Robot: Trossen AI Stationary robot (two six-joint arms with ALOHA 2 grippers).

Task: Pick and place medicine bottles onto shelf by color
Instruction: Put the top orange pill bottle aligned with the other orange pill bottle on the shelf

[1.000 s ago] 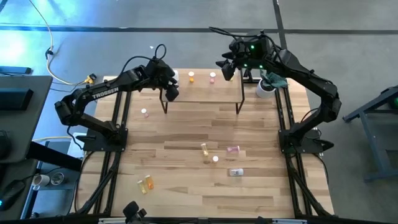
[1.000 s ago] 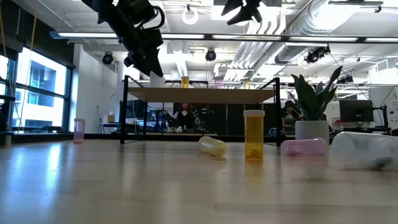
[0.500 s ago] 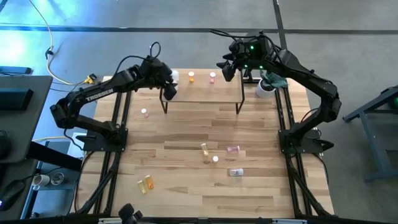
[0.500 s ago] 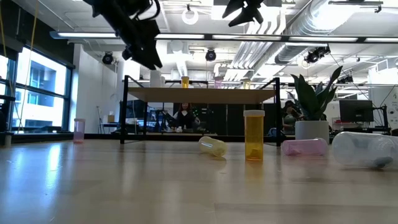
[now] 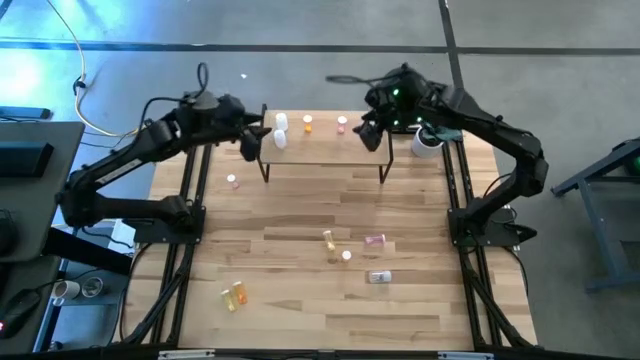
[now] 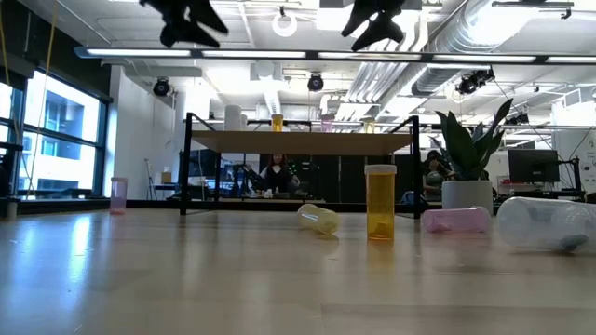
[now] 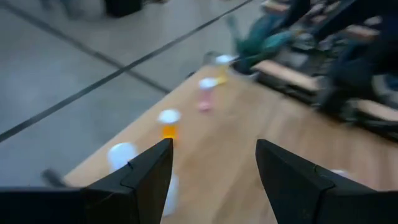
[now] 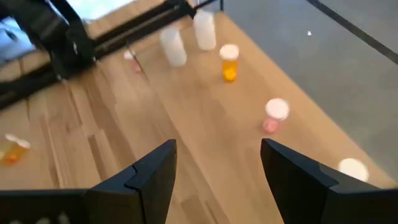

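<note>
On the shelf (image 5: 325,145) at the counter's far edge: two white bottles (image 5: 281,130), one orange bottle (image 5: 307,124) and one pink bottle (image 5: 342,124) upright.
Left gripper (image 5: 250,143) hovers off the shelf's left end, jaws apart, empty. Right gripper (image 5: 372,135) hovers over the shelf's right end, jaws apart, empty. More bottles (image 5: 345,250) lie mid-counter (image 5: 300,300).

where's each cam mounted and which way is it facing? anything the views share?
High: overhead, angled down; both arms, shelf.
Low: table height, level across the table; shelf, both arms overhead.
Left wrist: past the left tool, open, onto shelf bottles.
Right wrist: past the right tool, open, same shelf.
Shared: orange bottle.
</note>
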